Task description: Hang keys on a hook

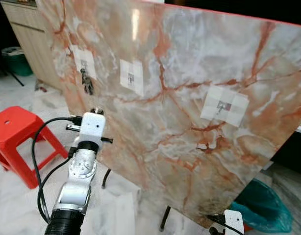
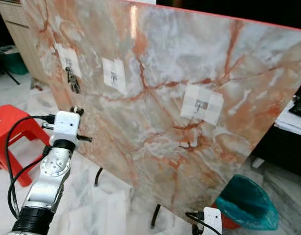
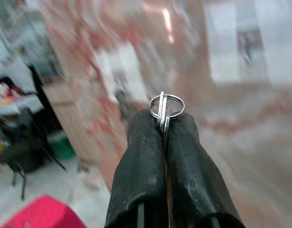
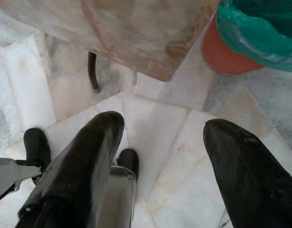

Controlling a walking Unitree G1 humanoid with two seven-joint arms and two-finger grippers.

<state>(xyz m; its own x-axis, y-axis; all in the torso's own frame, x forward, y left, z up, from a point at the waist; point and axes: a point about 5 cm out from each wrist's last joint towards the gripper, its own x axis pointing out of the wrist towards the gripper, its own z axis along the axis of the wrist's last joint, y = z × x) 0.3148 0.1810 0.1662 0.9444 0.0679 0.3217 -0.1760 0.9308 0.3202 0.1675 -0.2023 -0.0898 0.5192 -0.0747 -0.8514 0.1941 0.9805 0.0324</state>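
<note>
**Left fingers pinch a key ring beside a marble board with hooks**

The left gripper's two black fingers (image 3: 146, 161) are pressed together in the left wrist view, and a small silver key ring (image 3: 166, 106) sticks out from between their tips. Behind the ring lies a blurred pink and grey marble board (image 3: 222, 142), with a pale patch and a dark shape on it that cannot be made out clearly. A red stool (image 3: 41, 213) shows low in a corner of the same view.

In the left eye view, the left arm (image 1: 84, 171) reaches up from the lower left toward the marble board (image 1: 189, 98), which leans tilted on dark legs. Three white tape patches sit on the board, each with a small metal hook: a left hook (image 1: 84, 63), a middle hook (image 1: 131, 76) and a right hook (image 1: 223, 105). A dark bunch of keys (image 1: 87, 82) already hangs from the left hook, just above the left arm's wrist. The red stool (image 1: 15, 137) stands on the white marble floor to the left.

In the right wrist view, the right gripper (image 4: 165, 137) hangs low over the floor with its fingers wide apart and nothing between them. A red bin with a green liner (image 4: 250, 33) stands near the board's lower corner.
</note>
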